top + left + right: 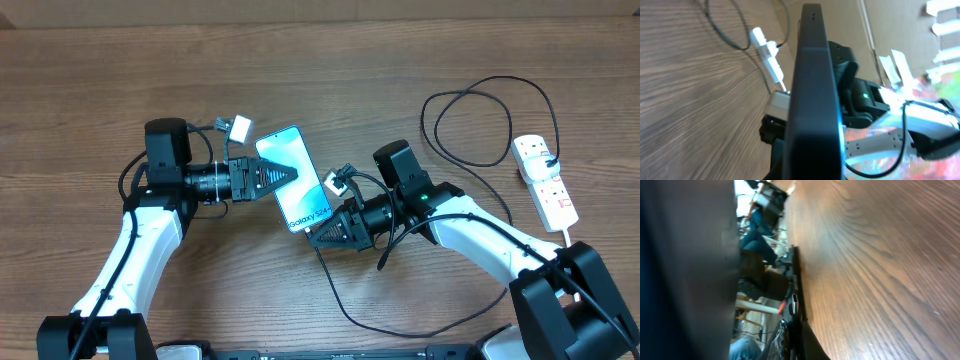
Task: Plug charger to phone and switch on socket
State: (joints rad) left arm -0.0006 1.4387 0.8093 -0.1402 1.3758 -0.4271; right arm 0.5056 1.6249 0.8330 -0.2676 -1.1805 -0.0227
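The step in hand is the first one: mating the charger (423, 118) with the phone (305, 200). We find the phone held clear of the surface (120, 80) near its centre, tilted, with its screen up and the "Galaxy S24+" end towards the right arm. The left hand (268, 178) is pressed together on the phone's long edge; the left wrist view confirms this, with the phone's dark edge (812, 100) running straight through the frame. The right hand (328, 232) is pressed together just beside the phone's lettered end. A thin black cable emerges beneath it and loops away across the surface, so we judge that it pinches the charger's connector end. The connector's light tip shows at the phone's lettered end, but the right wrist view is too blurred to show whether it sits in the port. The next move calls for fine alignment: we bring the connector square to the port and press it along the phone's long axis while the left hand braces against the push. The socket (545, 180) lies well apart at the far right, and the state of its switch cannot be read.
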